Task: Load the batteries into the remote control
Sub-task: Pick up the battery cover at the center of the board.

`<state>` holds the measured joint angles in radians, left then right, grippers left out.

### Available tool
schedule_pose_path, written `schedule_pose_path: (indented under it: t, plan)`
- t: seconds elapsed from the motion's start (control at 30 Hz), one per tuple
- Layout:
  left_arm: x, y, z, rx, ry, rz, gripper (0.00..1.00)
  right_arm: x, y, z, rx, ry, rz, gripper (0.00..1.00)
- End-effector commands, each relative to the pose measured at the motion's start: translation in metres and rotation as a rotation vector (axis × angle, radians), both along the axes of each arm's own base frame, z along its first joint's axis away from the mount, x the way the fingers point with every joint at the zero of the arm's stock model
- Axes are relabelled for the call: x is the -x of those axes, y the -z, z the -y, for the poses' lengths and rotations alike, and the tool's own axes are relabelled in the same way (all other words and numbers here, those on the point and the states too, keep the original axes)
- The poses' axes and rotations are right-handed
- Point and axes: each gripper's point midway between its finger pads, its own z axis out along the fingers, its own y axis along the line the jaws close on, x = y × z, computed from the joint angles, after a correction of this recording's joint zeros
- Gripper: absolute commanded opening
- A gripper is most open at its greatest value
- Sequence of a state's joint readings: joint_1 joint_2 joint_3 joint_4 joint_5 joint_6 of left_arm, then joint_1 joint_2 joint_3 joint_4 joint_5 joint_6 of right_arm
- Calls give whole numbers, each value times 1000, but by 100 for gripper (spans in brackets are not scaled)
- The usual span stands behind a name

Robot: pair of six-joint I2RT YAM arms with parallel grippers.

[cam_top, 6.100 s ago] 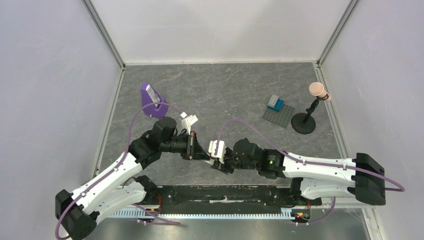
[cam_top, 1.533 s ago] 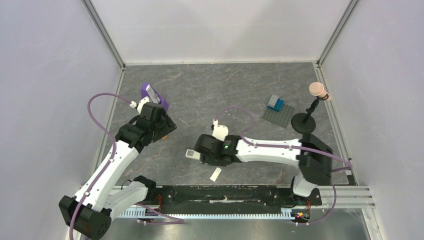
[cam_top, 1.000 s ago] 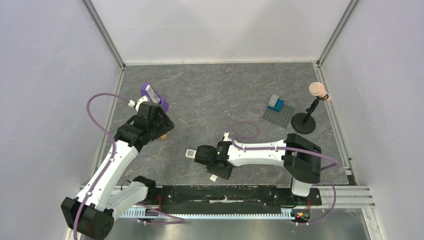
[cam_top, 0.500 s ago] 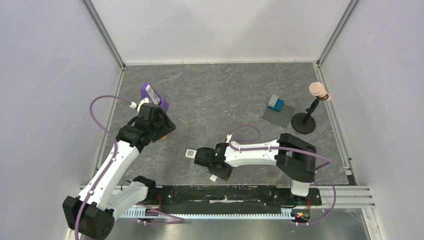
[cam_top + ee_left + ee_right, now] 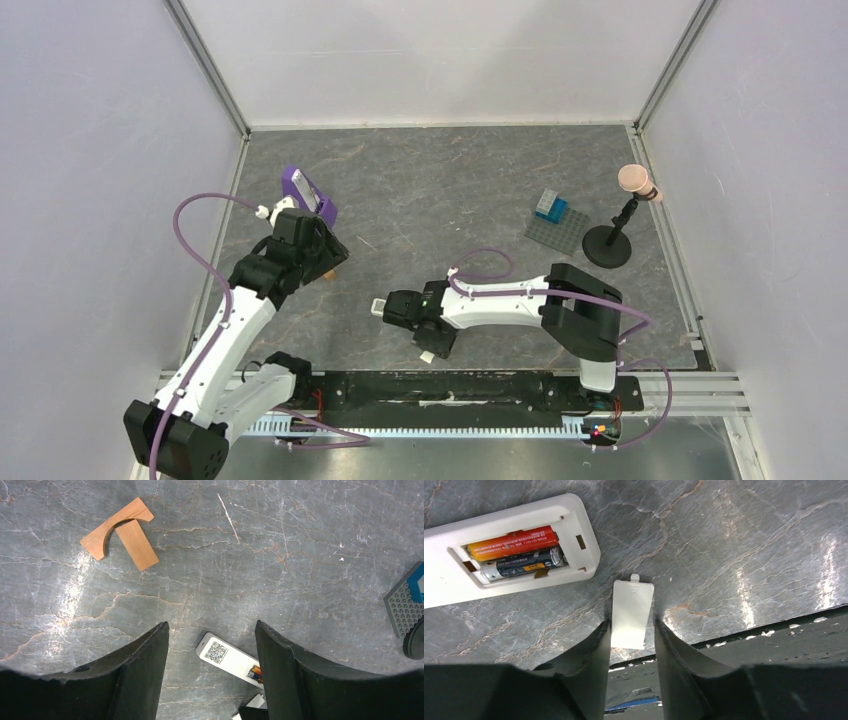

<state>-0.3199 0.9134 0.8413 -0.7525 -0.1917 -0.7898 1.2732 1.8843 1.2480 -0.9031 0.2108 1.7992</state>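
Your right tool pinches the white cover on the surface beside the remote control, batteries seated. Lift level, tab leading. Left tool hangs open.

The remote control, a slim white bar, is lying back-up and flat on the grey surface, with its battery bay standing uncovered. Both batteries are sitting side by side inside the bay, lengthwise and touching: the red-orange battery and the dark battery with its silvery tip.
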Motion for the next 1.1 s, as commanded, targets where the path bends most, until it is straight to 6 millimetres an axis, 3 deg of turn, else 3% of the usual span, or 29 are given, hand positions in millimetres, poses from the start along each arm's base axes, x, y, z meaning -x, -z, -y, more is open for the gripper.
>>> schedule_pose_path:
  t: [0.0,0.23,0.37,0.87,1.07]
  plan:
    - [-7,-6,-7,-32,-6,48,70,9,16,14,72,4,-46,36]
    - [-4,-6,-5,-18,1,47,69,-3,13,16,79,-11,-4,26]
    - [-1,-5,2,11,35,41,69,-15,5,16,78,-25,59,28]
    - [20,19,73,276,372,-41,67,-48,-48,39,65,-27,290,30]
    - [25,25,103,373,501,-62,67,-67,-67,48,84,-126,424,32]
